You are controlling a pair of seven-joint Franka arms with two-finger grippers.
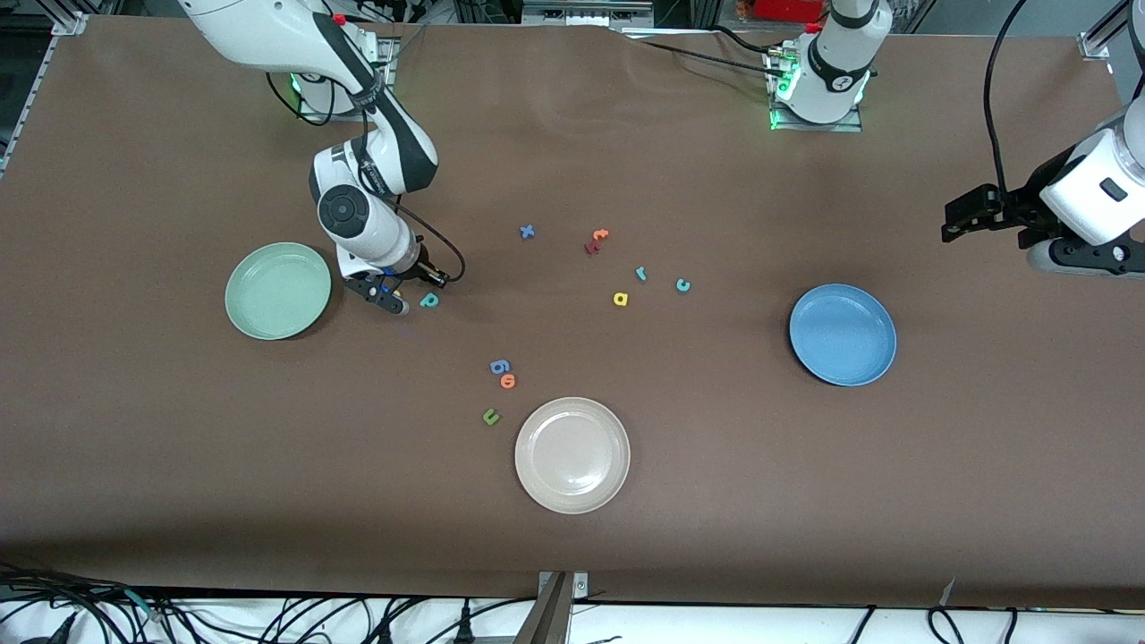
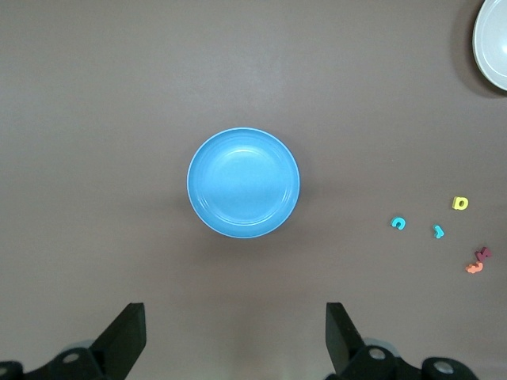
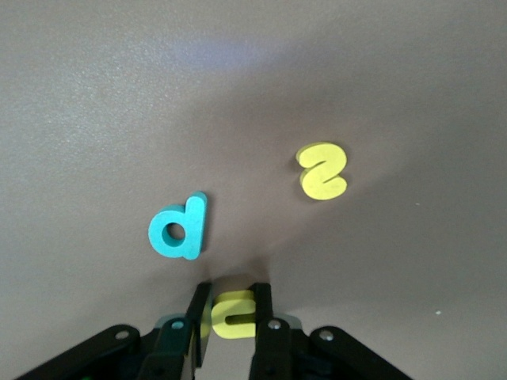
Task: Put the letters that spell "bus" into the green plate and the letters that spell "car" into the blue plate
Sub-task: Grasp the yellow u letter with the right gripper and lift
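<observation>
My right gripper (image 1: 386, 295) (image 3: 231, 310) is shut on the yellow "u" (image 3: 234, 314), low over the table between the green plate (image 1: 278, 291) and the teal "b" (image 1: 430, 300) (image 3: 179, 228). The yellow "s" (image 3: 323, 170) lies flat close by. The green plate holds nothing. A teal "c" (image 1: 682, 285) (image 2: 398, 223), a teal "r" (image 1: 640, 273) (image 2: 439, 231) and a yellow "a" (image 1: 620, 299) (image 2: 460, 203) lie mid-table. The blue plate (image 1: 842, 334) (image 2: 243, 183) holds nothing either. My left gripper (image 1: 966, 217) (image 2: 235, 340) waits open in the air, off the blue plate's rim at the left arm's end.
A beige-white plate (image 1: 572, 454) (image 2: 493, 43) sits nearest the front camera. Beside it lie a dark green "u" (image 1: 490, 416), an orange "o" (image 1: 508, 381) and a blue letter (image 1: 499, 366). A blue "x" (image 1: 527, 232), an orange "t" (image 1: 599, 235) and a dark red letter (image 1: 590, 248) lie toward the bases.
</observation>
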